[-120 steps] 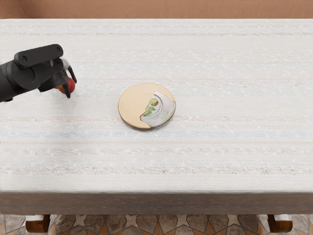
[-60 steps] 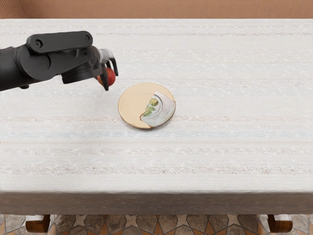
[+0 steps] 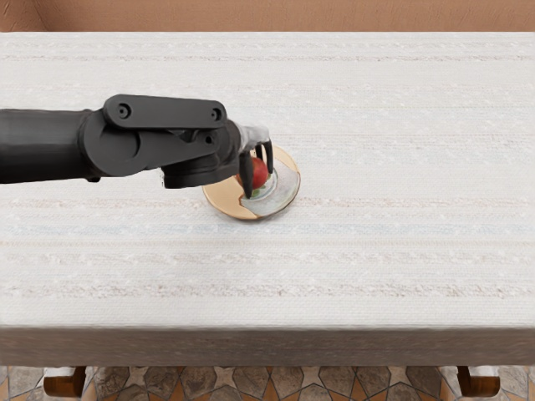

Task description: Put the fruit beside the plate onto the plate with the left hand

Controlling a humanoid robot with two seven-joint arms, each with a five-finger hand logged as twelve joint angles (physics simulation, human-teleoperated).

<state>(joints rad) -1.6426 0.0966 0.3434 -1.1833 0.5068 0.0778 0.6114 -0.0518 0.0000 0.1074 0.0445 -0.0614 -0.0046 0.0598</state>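
Observation:
A round tan plate [image 3: 228,203] with a white patterned patch lies at the table's middle. My left hand [image 3: 255,167], on a black arm reaching in from the left edge, hovers over the plate with its fingers curled around a small red fruit [image 3: 259,171]. The fruit sits above the plate's middle; whether it touches the plate I cannot tell. The hand and forearm hide the plate's upper left part. The right arm is out of view.
A pale woven cloth [image 3: 384,251] covers the whole table. A brown wall band [image 3: 267,15] runs behind the far edge, and the near edge [image 3: 267,330] drops to a tiled floor.
The left arm has swept to the right with the red fruit in hand, from the table's left side to a spot over the plate.

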